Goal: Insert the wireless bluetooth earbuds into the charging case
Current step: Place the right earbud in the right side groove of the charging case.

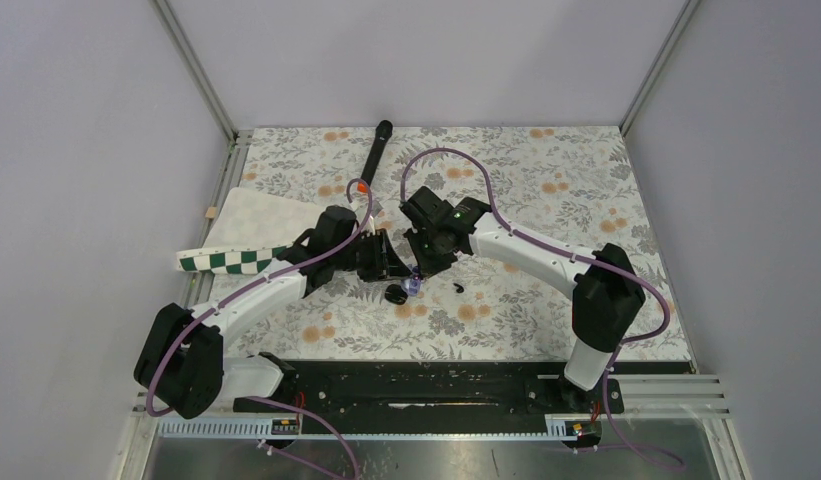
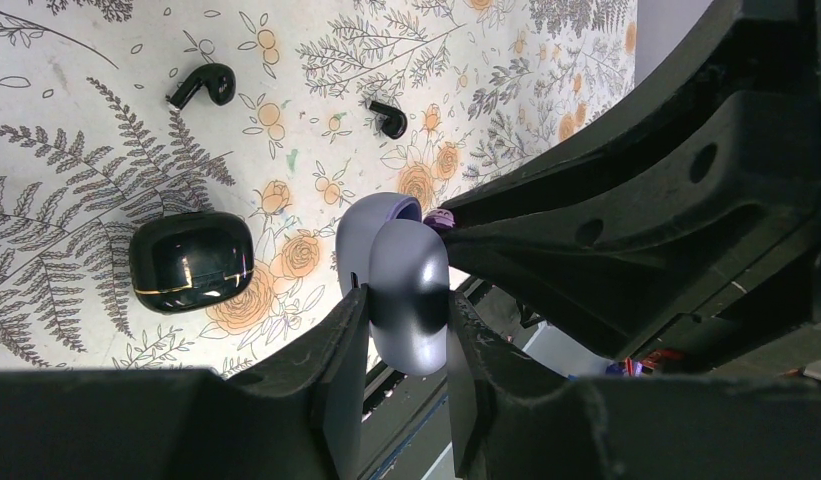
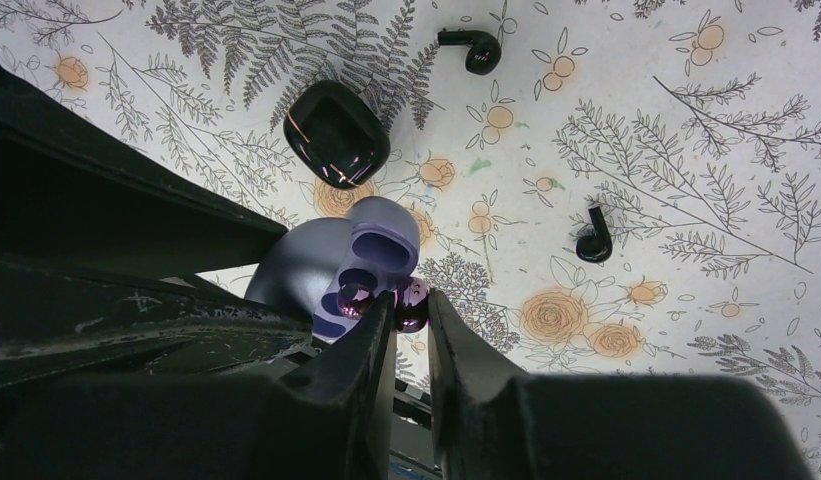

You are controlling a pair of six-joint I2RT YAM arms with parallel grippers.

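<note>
Left wrist view, nearest item: lavender charging case [image 2: 406, 290], lid open, is being clamped across its body by the left gripper [image 2: 406, 325], whose jaws are drawn in tight against it. Right wrist view, next item: purple earbud [image 3: 413, 305] is being pinched between the nearly closed fingers of the right gripper [image 3: 411, 318] and is being presented at the open mouth of the case. A second glossy purple piece [image 3: 354, 297] is seemingly being carried in the neighbouring well, though this cannot be told for sure. Beyond, on the floral table [image 3: 706, 130]: black charging case [image 3: 336, 135], shut, is being shown lying just past the lavender one. First black earbud [image 3: 593, 240] and second black earbud [image 3: 471, 48] are being shown loose and well apart. Farthest, in the top external view: black rod [image 1: 376, 150]. Step judged in hand: the purple earbud is being seated. The next move is judged to call for the earbud being lined up over its well, pushed down gently, then released while the case is being kept steady.
</note>
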